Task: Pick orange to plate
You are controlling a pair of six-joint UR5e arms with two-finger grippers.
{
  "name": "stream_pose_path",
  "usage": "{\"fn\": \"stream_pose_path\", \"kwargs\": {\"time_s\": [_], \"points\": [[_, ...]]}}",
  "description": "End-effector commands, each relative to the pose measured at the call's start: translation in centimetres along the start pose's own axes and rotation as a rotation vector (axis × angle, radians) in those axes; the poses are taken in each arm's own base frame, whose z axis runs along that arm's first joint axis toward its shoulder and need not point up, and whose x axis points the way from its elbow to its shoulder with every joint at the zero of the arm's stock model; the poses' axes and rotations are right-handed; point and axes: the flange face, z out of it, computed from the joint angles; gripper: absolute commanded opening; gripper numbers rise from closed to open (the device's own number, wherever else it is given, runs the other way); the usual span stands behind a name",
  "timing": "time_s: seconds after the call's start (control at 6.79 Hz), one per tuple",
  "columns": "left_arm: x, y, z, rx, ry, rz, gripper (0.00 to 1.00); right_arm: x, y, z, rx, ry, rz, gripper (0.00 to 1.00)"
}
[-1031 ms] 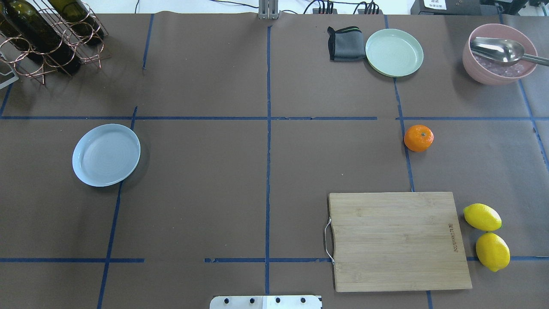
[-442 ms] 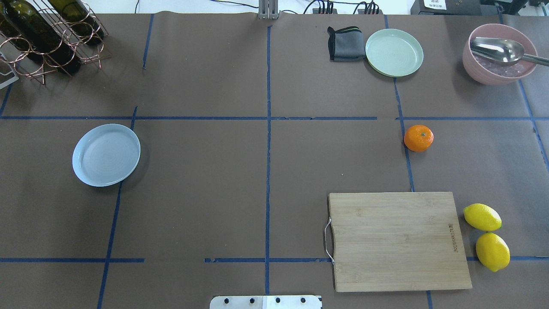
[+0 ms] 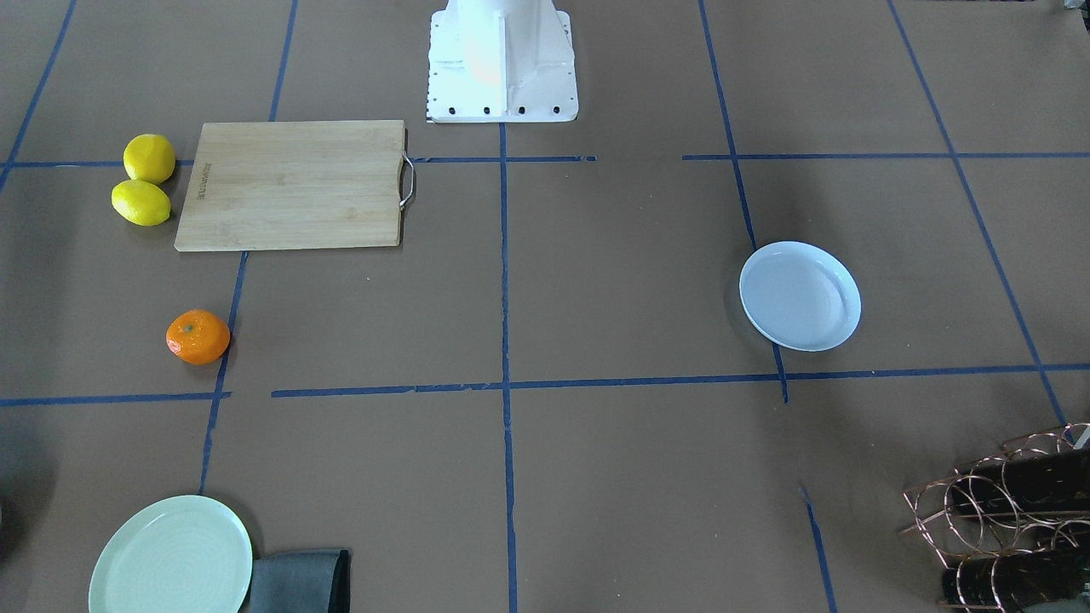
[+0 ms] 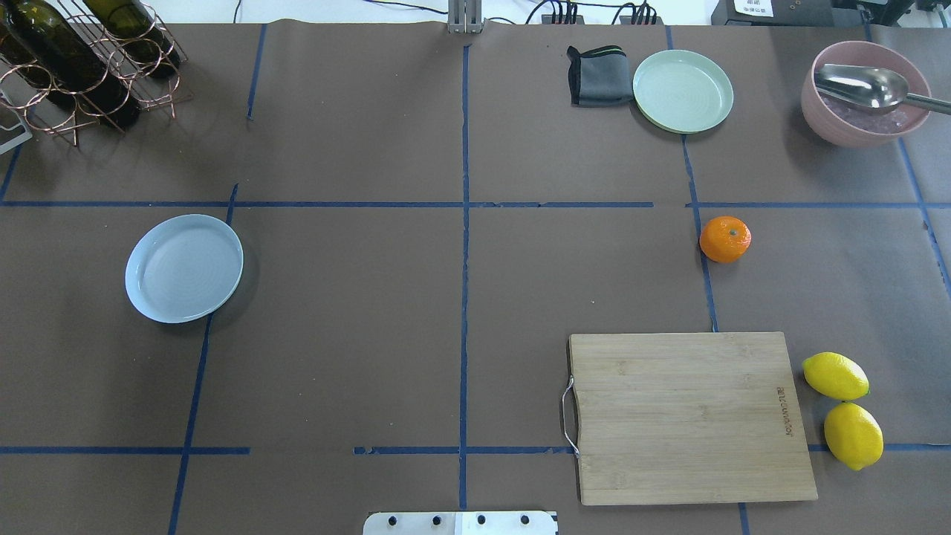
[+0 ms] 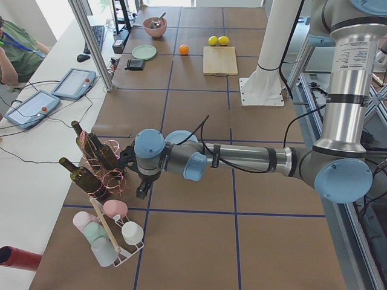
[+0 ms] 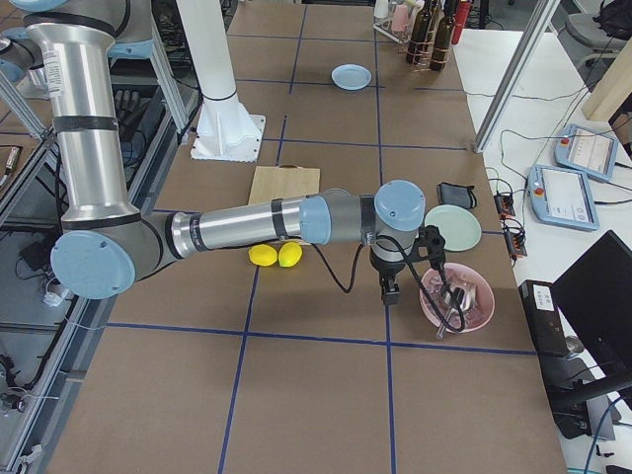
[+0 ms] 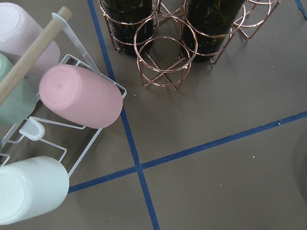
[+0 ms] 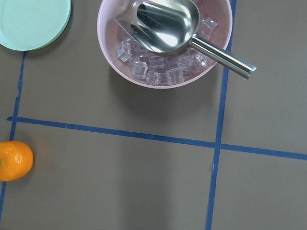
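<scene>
The orange (image 4: 725,239) sits on the brown table right of centre, on a blue tape line; it also shows as the orange (image 3: 197,337) and at the lower left edge of the right wrist view as the orange (image 8: 14,160). The pale bluish plate (image 4: 184,268) lies empty far to the left, also seen as the plate (image 3: 800,295). My left gripper (image 5: 143,190) hangs by the wine rack, well away from the plate. My right gripper (image 6: 391,292) hovers beside the pink bowl, short of the orange. Both are open.
A wooden cutting board (image 4: 691,416) lies near the robot's side of the orange, with two lemons (image 4: 836,376) beside it. A green plate (image 4: 683,91), grey cloth (image 4: 598,76) and pink bowl (image 4: 839,134) of ice stand behind. Wine rack (image 4: 82,67) and cup rack (image 7: 72,96) at left.
</scene>
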Motion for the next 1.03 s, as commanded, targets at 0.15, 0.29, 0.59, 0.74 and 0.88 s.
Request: {"fn": "stream_pose_path", "kwargs": {"time_s": [0.15, 0.29, 0.59, 0.74, 0.88], "points": [[9.3, -1.5, 5.8, 0.032, 0.062, -0.178, 1.00, -0.9, -0.2, 0.8, -0.014, -0.015, -0.014, 1.00], [11.8, -1.0, 8.3, 0.068, 0.029, -0.218, 1.00, -1.0, -0.2, 0.7, -0.013, -0.016, -0.015, 1.00], [15.3, -0.1, 12.1, 0.077, -0.003, -0.277, 1.00, -1.6, -0.5, 0.6, -0.010, -0.018, 0.016, 1.00], [17.3, 0.4, 14.0, 0.079, -0.012, -0.309, 1.00, -2.5, -0.6, 0.5, -0.007, -0.021, 0.013, 1.00], [20.1, 1.1, 16.1, 0.091, -0.005, -0.340, 1.00, -3.1, -0.6, 1.0, -0.016, -0.023, 0.021, 1.00]]}}
